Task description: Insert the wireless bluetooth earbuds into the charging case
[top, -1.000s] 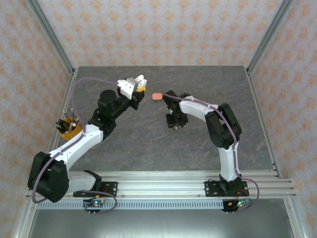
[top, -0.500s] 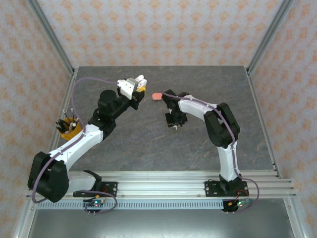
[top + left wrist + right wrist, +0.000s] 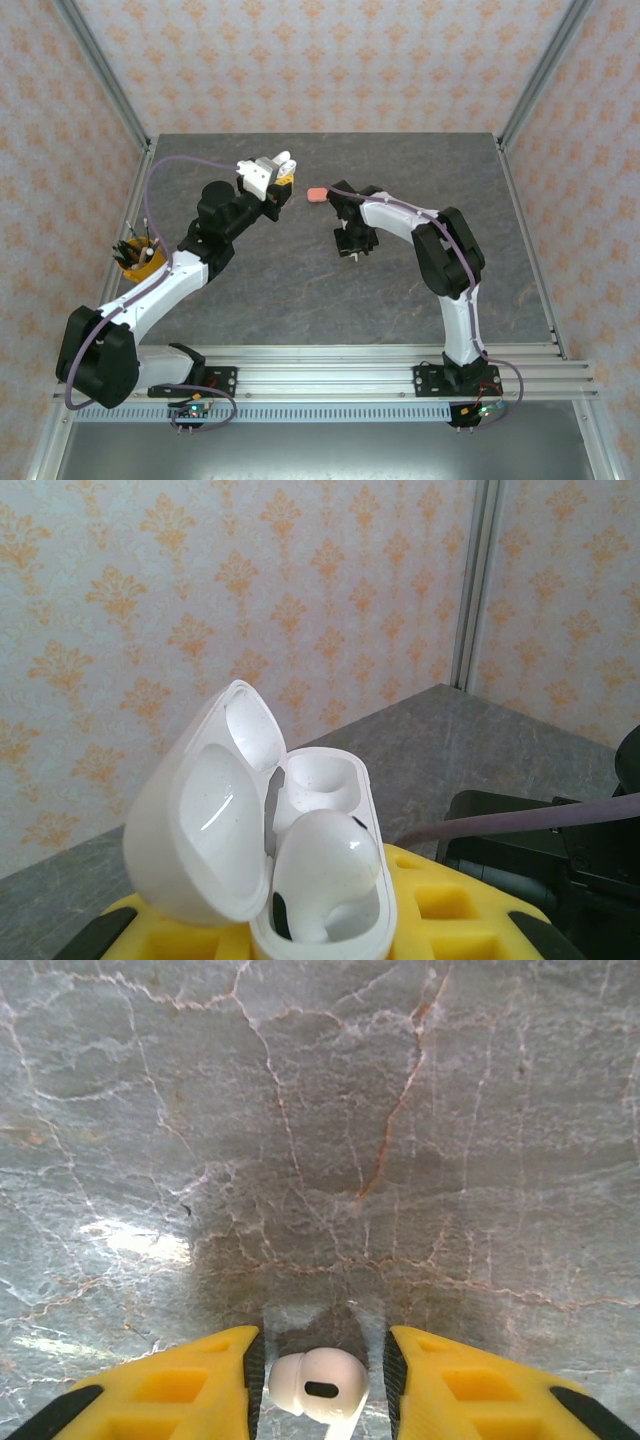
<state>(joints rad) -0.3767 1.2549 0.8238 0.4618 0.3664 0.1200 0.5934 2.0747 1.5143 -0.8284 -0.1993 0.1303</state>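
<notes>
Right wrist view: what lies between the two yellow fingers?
A white earbud sits between the fingers of the right gripper; the right wrist view shows it.

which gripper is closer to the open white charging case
Left. The left gripper grips the open white case, raised above the table. The right gripper is off to its right, pointing down at the table with a white earbud between its fingers.

white charging case (image 3: 330,780) open, lid raised left; white earbud (image 3: 325,865) seated in near well; left claw (image 3: 305,925) clamps case
</notes>
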